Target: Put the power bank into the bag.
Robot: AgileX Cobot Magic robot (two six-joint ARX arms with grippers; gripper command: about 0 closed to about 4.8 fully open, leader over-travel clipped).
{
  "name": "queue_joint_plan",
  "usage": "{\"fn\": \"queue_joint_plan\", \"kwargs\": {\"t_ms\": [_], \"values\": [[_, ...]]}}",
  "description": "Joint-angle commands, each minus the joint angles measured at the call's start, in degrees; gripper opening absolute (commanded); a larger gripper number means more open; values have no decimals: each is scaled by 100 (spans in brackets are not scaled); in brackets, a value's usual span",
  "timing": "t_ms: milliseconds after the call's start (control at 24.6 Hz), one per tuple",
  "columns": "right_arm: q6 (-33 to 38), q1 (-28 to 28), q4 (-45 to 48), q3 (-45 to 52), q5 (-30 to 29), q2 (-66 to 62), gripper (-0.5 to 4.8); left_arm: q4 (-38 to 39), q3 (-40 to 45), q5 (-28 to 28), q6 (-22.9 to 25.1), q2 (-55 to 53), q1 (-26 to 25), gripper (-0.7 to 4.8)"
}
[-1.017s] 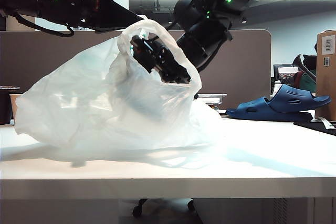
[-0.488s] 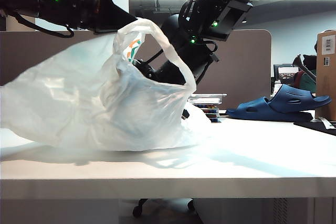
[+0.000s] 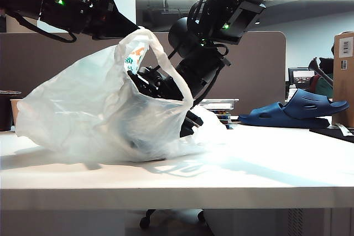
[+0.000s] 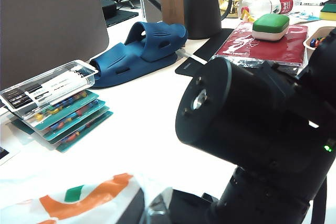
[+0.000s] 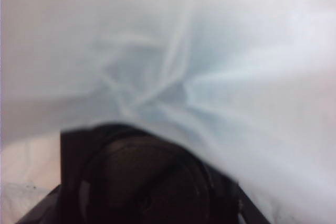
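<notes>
The bag [image 3: 88, 109], crinkly white plastic with a green-and-orange logo [image 4: 63, 203], rests on the table with its mouth held up. My left gripper [image 3: 131, 30] comes in from the upper left and is shut on the bag's handle [image 4: 149, 211]. My right gripper [image 3: 146, 114] reaches down through the mouth, and its tips are veiled by the plastic. In the right wrist view the black power bank [image 5: 142, 177] with a faint oval mark sits between the jaws of my right gripper [image 5: 149, 203]. White bag wall [image 5: 210, 51] lies all around it.
A stack of colourful flat cases [image 4: 52, 103] with a clear lid lies just behind the bag [image 3: 218, 109]. A blue slipper [image 3: 296, 109] sits at the back right. A black jug [image 4: 202, 6], a red pouch [image 4: 262, 43] and a cardboard box [image 3: 344, 75] stand further off.
My right arm has pushed lower and deeper into the bag. The bag has swung left and settled back, and its mouth has sagged around the arm. My left wrist has turned a little.
</notes>
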State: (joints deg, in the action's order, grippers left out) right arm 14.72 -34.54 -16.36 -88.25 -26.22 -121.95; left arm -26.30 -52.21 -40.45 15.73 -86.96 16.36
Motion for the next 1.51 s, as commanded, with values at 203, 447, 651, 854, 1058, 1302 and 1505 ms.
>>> {"fn": "queue_joint_plan", "kwargs": {"t_ms": [203, 447, 651, 854, 1058, 1302, 1505], "values": [[28, -22, 140, -46, 68, 46, 392, -55, -15, -236, -11, 24, -7, -6], [28, -11, 114, -46, 83, 50, 445, -52, -15, -221, -9, 24, -7, -6], [26, 22, -227, -48, 83, 133, 444, -55, -15, -153, -9, 24, -7, -6], [0, 105, -691, -50, 131, 356, 444, -55, -15, 103, -9, 26, -7, -6], [-4, 278, -1043, -50, 361, 664, 440, -57, -15, 337, -7, 26, -9, -6], [-20, 514, -1228, -48, 361, 1217, 440, -55, -15, 721, -2, 26, -9, -6], [-210, 758, -1375, -48, 382, 1735, 438, -55, -15, 1338, 11, 26, -11, -6]]}}
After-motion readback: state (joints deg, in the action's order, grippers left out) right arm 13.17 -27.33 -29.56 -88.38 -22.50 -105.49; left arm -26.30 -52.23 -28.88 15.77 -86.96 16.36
